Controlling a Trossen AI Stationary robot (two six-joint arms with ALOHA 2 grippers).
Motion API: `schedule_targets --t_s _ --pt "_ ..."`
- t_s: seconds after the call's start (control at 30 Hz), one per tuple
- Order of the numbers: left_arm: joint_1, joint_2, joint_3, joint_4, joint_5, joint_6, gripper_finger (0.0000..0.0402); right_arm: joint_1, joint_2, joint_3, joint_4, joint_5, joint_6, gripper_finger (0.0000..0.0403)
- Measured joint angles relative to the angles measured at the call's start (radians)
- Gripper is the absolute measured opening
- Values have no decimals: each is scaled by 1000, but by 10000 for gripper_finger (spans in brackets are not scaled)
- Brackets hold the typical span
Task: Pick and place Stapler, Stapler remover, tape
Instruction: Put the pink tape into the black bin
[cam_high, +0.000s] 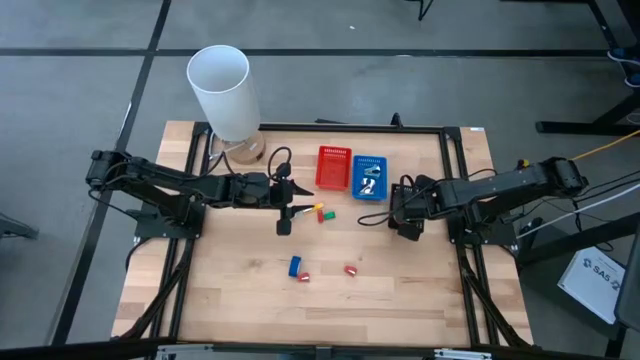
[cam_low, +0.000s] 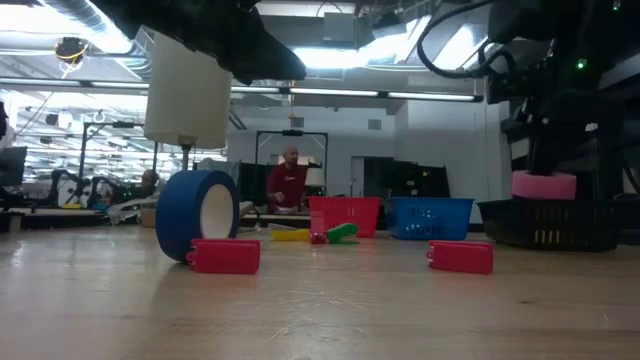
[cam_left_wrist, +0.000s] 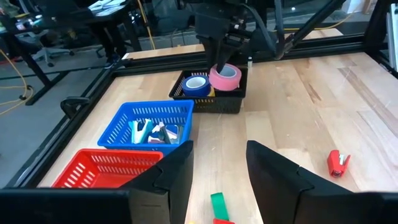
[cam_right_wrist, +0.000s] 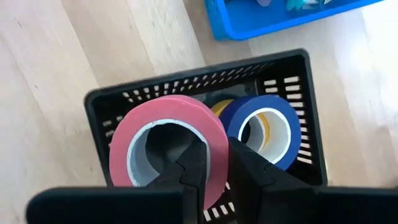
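My right gripper (cam_right_wrist: 216, 158) is shut on a pink tape roll (cam_right_wrist: 166, 140) over a black basket (cam_right_wrist: 99, 102) that holds a blue roll (cam_right_wrist: 264, 127), with a yellow one under it. In the low view the pink roll (cam_low: 544, 184) sits level with the basket's rim (cam_low: 550, 205). Another blue roll (cam_high: 295, 266) stands on its edge on the table near two small red staplers (cam_high: 305, 277) (cam_high: 351, 269). My left gripper (cam_left_wrist: 217, 180) is open above the table's middle (cam_high: 295, 208), near small yellow, green and red pieces (cam_high: 320, 212). My right gripper holds the pink roll by its ring wall (cam_right_wrist: 219, 140), with one finger (cam_right_wrist: 186, 158) inside the hole and the other (cam_right_wrist: 252, 165) outside. The fingers come from above, pointing down. The roll lies nearly flat, slightly tilted, at the basket's top (cam_left_wrist: 225, 76). Whether it touches the basket cannot be told.
A red basket (cam_high: 334, 167) and a blue basket (cam_high: 369, 177) with small items stand side by side toward the far edge. A white cylinder (cam_high: 222, 90) rises at the far left corner. A person (cam_low: 288, 180) sits beyond the table. Bare wood lies along the near edge.
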Motion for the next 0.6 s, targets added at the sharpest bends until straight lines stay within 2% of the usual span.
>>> schedule_targets --t_s 0.37,0.6 --pt "0 0 0 0 1 1 144 0 1 -54 48 -47 -1 53" --pt "0 0 0 0 1 1 143 -2 1 -54 35 -41 -5 88"
